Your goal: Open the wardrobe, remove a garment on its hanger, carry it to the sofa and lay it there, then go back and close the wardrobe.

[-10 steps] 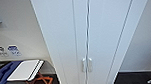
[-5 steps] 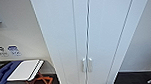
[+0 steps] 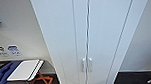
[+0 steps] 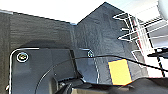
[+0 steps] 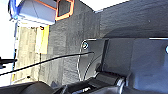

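Observation:
The wardrobe [image 3: 98,33] stands straight ahead in the head view, tall and white, with both doors shut. Its two small vertical white handles [image 3: 87,64] sit on either side of the middle seam, low in the view. The garment and its hanger are hidden behind the shut doors. Both wrist views look down at dark carpet past the robot's own dark plate.
To the wardrobe's left a white board [image 3: 25,69] lies on an orange folding stand [image 3: 39,82], beside something blue [image 3: 3,73]. A white wire rack [image 4: 138,32] stands on the dark carpet, with a yellow patch [image 4: 120,72] on the floor near it. White walls flank the wardrobe.

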Motion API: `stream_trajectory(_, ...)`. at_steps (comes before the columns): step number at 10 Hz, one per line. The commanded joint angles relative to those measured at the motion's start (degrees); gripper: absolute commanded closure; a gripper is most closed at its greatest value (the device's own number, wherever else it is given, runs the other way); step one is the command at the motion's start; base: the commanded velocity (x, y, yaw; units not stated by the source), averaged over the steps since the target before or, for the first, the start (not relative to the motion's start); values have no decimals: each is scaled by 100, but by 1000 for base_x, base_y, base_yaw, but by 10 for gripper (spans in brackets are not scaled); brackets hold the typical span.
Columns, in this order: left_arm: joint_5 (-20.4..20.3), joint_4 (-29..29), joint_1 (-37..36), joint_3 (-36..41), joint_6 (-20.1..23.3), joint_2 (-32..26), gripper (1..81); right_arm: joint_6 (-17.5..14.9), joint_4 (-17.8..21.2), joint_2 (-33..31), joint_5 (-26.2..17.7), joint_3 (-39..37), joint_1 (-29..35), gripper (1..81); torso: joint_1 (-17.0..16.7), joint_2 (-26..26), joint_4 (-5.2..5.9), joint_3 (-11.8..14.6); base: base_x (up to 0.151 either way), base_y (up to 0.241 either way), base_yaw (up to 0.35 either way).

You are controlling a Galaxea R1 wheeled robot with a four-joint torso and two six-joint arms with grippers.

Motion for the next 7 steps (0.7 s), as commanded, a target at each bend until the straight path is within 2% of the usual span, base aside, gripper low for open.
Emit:
stream_trajectory(1, 468, 87, -568, 665, 18, -564, 10, 19, 28, -706, -316, 1046, 752, 10, 0, 0, 0, 0, 0, 0, 0)
stream_trajectory(4, 733, 104, -1034, 1000, 88, -767, 10, 19, -25, -1015, -413, 1608, 1236, 10, 0, 0, 0, -2, 0, 0, 0)
stream_trajectory(7, 637, 877, -1350, 1641, 89, -1197, 10, 19, 2, -1182, -571, 1925, 1711, 10, 2, 4, 0, -6, 0, 0, 0)
